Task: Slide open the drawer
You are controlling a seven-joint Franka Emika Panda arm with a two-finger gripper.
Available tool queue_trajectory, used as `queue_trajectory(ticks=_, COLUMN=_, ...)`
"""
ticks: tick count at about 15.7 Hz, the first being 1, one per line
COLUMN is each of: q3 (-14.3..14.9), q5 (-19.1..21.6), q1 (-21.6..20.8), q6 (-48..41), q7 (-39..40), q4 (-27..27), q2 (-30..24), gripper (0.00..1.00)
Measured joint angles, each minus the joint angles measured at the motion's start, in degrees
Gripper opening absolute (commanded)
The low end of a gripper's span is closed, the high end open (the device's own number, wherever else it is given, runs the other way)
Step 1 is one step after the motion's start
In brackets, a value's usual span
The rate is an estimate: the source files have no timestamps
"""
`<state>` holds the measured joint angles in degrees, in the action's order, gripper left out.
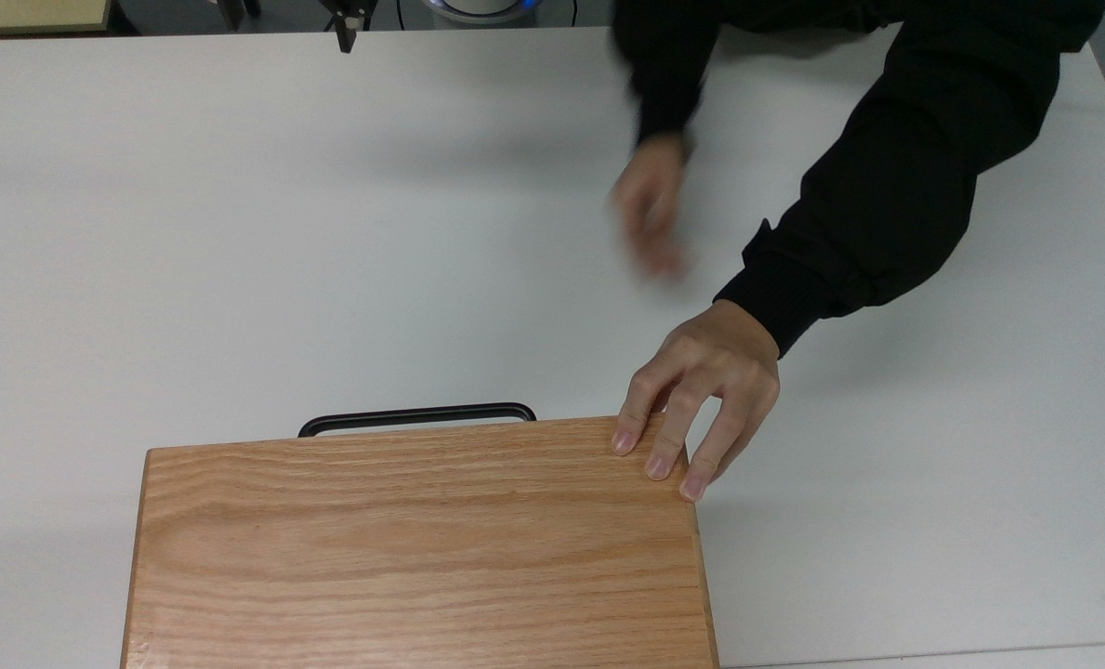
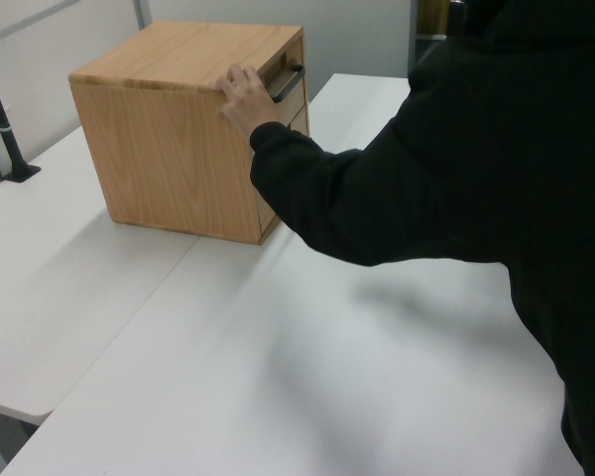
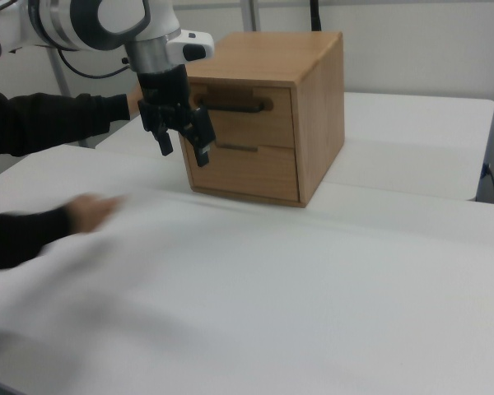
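My claw [image 3: 181,141]: it hangs in the right view with its two fingers spread apart and nothing between them.
Drawer [image 3: 245,105]: one upper drawer, shut flush in the cabinet [image 3: 317,99], just behind my claw and toward the right view's right.
Handle [image 3: 230,104]: one black bar on that drawer front, level with my wrist; from the top view it [image 1: 417,416] pokes out past the cabinet's edge.
Lower front [image 3: 245,169]: the right view shows a second panel below my claw's height; the top view gives me the oak top [image 1: 422,548] instead.
Hands: two, both in black sleeves. One hand [image 1: 701,390] rests fingertips on the cabinet's top corner; the other [image 1: 650,214] is blurred above the surface [image 1: 236,232].
Left view: the resting hand [image 2: 246,99] sits beside the handle [image 2: 286,83].
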<state>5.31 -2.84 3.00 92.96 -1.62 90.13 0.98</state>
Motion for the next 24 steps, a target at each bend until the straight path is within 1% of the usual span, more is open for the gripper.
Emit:
queue_trajectory(ticks=15, q3=0.02, q5=0.00, q1=0.00, q6=0.00, q7=0.07, q4=0.00, q2=0.01, gripper=1.00)
queue_trajectory(ticks=24, q3=-0.02, q5=0.00, q1=-0.12, q6=0.00, q7=1.49, q4=0.02, q2=0.01, gripper=1.00)
